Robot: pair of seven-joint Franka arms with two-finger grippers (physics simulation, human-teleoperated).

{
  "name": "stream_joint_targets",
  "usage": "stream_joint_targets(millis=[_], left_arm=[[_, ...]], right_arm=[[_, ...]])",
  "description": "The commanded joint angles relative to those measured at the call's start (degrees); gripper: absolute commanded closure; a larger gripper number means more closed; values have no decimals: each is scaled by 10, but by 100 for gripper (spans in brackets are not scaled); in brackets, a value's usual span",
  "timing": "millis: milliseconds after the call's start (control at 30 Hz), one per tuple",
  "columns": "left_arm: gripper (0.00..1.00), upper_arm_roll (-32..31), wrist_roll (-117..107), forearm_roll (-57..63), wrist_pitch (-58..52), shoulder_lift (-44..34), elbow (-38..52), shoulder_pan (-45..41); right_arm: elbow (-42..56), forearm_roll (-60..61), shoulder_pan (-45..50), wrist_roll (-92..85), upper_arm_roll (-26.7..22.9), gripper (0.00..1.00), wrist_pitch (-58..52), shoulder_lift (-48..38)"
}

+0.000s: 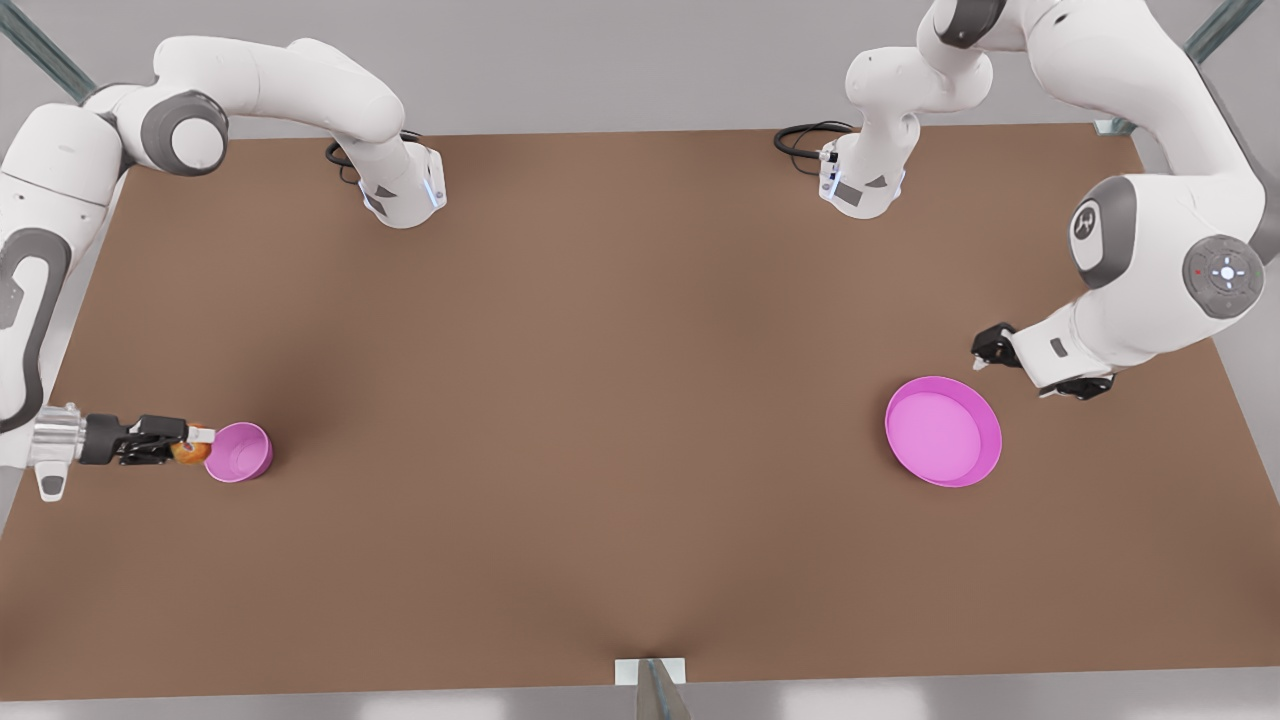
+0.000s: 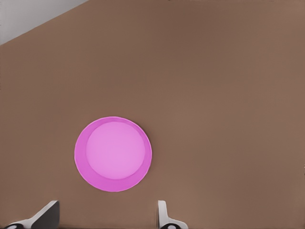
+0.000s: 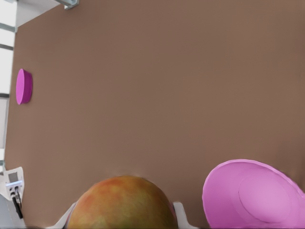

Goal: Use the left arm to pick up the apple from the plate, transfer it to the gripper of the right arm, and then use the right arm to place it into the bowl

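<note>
While the brown table (image 1: 620,400) is lying bare across its middle, the plate (image 1: 943,431) (empty) is sitting toward one end under the spread left gripper (image 2: 107,214); the right gripper (image 1: 190,440) is pinching the apple (image 3: 121,202) beside the bowl (image 1: 238,452) at the opposite edge.

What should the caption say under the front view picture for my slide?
Right gripper holds the reddish-yellow apple beside the small pink bowl; left gripper waits open near the empty pink plate.

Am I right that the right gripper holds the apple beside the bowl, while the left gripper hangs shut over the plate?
Not quite: the left gripper is open, as the left wrist view shows. The right gripper does hold the apple beside the bowl; the left hangs over the plate.
</note>
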Motion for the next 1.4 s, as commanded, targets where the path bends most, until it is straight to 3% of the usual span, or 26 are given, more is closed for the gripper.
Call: stream_joint_targets(millis=[0,167,667,700,767,967,1033,1200,1233,1300,1333,1367], left_arm=[[0,0,-418,-6,0,2,1,0],[0,0,-415,-30,40,2,-2,0],[0,1,-417,-28,40,16,-2,0],[0,0,-417,-28,40,16,-2,0],[0,1,-417,-28,39,16,-2,0],[0,0,-413,-27,38,16,-1,0],[0,0,-387,-25,39,18,0,1],[0,0,-296,-22,40,21,2,0],[0,0,-255,-12,40,21,2,0],[0,0,-176,-12,40,21,2,0],[0,-1,-168,-11,41,23,3,-3],[0,-1,-167,-11,45,24,3,-3]], right_arm=[[1,-69,4,-61,0,33,25,4],[1,-121,5,-90,0,33,120,42],[-38,-128,-1,-87,7,32,137,46],[-38,-128,-1,-88,7,30,136,45],[-38,-128,-1,-90,7,0,137,45],[-30,-129,1,-84,9,0,137,42],[-22,-149,32,-30,21,0,125,-19],[-20,-281,242,297,34,0,55,-235],[-66,-303,294,392,29,0,51,-294],[-173,-272,367,459,-56,0,62,-401],[-184,-255,374,456,-90,0,61,-410],[-184,-236,445,439,-194,0,50,-412]])
